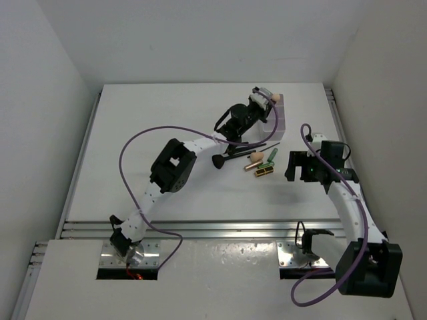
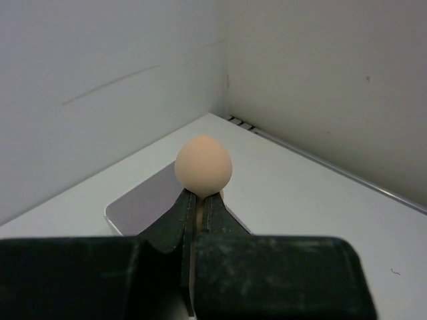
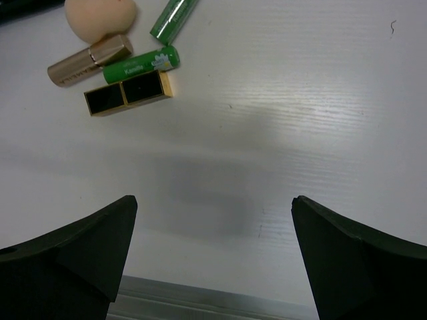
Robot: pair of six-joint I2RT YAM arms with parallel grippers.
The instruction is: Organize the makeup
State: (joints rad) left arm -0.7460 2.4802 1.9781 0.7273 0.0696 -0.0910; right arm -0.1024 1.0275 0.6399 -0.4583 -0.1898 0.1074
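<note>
My left gripper (image 1: 265, 100) is shut on a peach egg-shaped sponge (image 2: 203, 166), also seen in the top view (image 1: 272, 99), and holds it above the translucent white box (image 2: 143, 203). A second peach sponge (image 3: 100, 18), a gold-brown tube (image 3: 90, 59), two green tubes (image 3: 141, 64) and a black-and-gold case (image 3: 129, 93) lie on the table. In the top view this cluster (image 1: 261, 165) lies beside black brushes (image 1: 241, 156), below the box (image 1: 283, 115). My right gripper (image 1: 298, 167) is open and empty, right of the cluster.
White walls close in the table at the back and sides. A metal rail (image 1: 220, 230) runs along the near edge. Purple cables (image 1: 140, 137) loop off both arms.
</note>
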